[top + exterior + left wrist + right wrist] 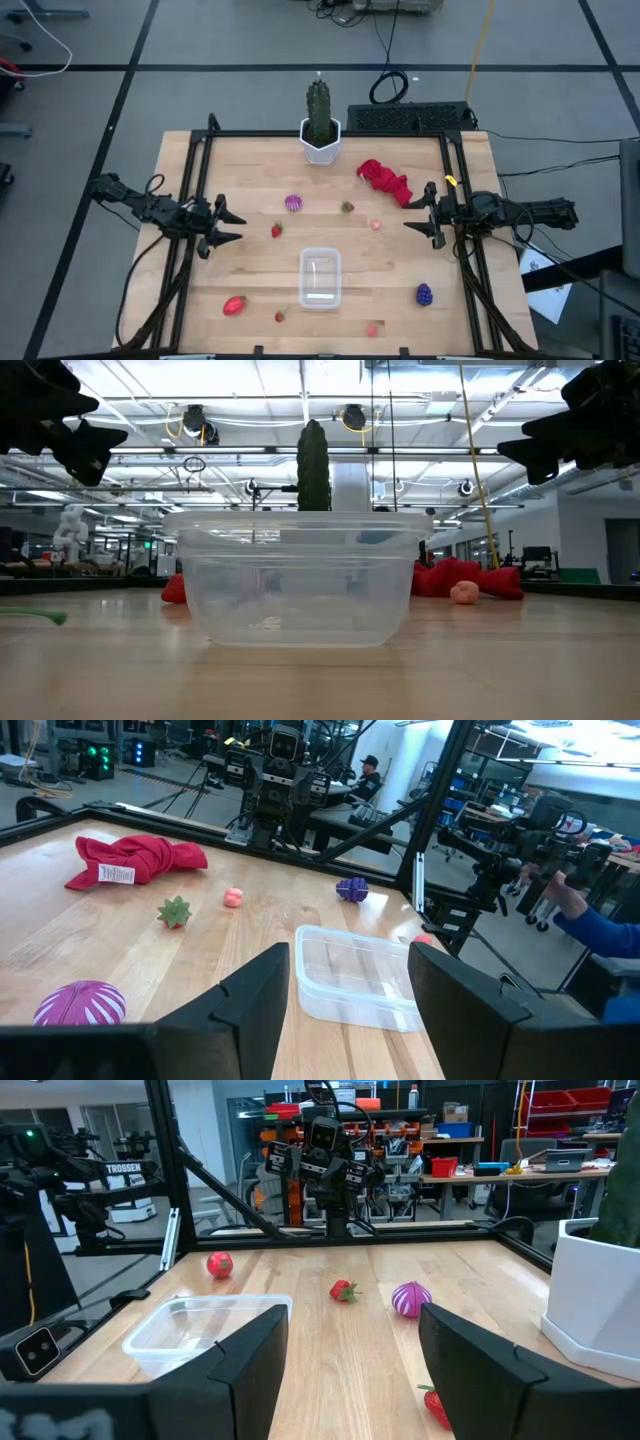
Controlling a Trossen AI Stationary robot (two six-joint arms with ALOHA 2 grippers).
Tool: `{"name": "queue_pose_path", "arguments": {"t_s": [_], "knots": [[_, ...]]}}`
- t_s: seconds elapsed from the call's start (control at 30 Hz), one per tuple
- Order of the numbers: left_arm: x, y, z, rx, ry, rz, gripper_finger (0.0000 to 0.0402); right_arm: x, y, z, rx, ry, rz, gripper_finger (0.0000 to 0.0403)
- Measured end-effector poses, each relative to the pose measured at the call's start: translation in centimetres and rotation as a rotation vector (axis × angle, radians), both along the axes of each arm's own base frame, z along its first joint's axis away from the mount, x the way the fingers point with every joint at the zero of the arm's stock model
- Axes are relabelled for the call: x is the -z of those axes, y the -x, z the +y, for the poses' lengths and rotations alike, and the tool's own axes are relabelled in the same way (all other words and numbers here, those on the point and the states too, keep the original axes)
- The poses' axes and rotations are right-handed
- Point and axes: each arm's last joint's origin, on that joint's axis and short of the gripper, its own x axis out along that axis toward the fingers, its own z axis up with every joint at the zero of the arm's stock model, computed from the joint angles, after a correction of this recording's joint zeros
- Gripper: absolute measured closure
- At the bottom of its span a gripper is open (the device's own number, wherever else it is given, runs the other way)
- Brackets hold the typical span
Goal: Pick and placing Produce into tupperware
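Starting from the left, the left gripper (226,223) hovers at the counter's (250,160) nine o'clock edge, jaws spread and holding nothing; its nearest produce looks to be the strawberry (276,230) and the magenta piece (293,203), so a straight-down approach with fingers straddling one fruit seems best. The tupperware (320,277) sits near six o'clock, apparently unfilled. At three o'clock the right gripper (422,214) waits, jaws spread, with the grape bunch (424,294) toward five o'clock.
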Motion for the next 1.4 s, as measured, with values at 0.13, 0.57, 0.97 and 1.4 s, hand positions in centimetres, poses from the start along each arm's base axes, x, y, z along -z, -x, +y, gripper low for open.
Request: {"name": "queue_pose_path", "arguments": {"t_s": [0.13,0.57,0.97,1.4], "knots": [[0.01,0.00,0.00,0.000,0.000,0.000,0.0190,0.00,0.00,0.00,0.000,0.000,0.000,0.0183],[0.00,0.00,0.00,0.000,0.000,0.000,0.0190,-0.01,0.00,0.00,0.000,0.000,0.000,0.0183],[0.01,0.00,0.00,0.000,0.006,0.001,0.0190,0.01,0.00,0.00,0.000,0.009,0.000,0.0183],[-0.09,-0.01,0.06,-0.019,-0.015,-0.011,0.0190,-0.99,0.04,0.00,-0.003,-0.081,-0.100,0.0183]]}}
